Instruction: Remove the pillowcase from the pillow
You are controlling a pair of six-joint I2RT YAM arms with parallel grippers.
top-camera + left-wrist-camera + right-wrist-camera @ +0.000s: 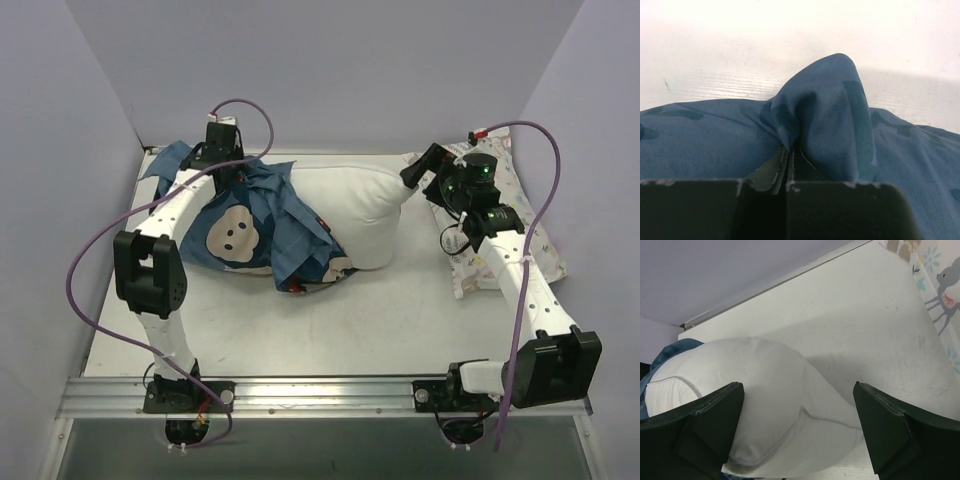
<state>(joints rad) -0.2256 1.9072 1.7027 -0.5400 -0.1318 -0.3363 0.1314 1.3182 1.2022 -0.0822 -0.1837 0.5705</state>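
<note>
A white table is seen, enclosed by pale lilac walls. Left of the middle the left gripper is clenched on a raised fold of the navy pillowcase, the cloth pinched between its closed fingers. The pillowcase is bunched over the left half of the pillow, with a cartoon face turned up. The pillow's right half is laid bare, white and puffy. It lies in the middle of the table, towards the back.

The pillow's long axis is set left to right across the table. Its covered end is pointed left and its bare end is pointed right. The mouth of the pillowcase is judged to face right.

At the bare end the right gripper is spread wide, with the pillow's corner framed between its fingers. Whether the corner is touched cannot be told. Further right, a patterned pillow is lying under the right arm.

For the step in hand, the bare end should be gripped deep enough that stuffing is caught, not just the seam. The cloth should then be drawn leftward along the long axis, low and straight, so that binding on the bulge is avoided.
</note>
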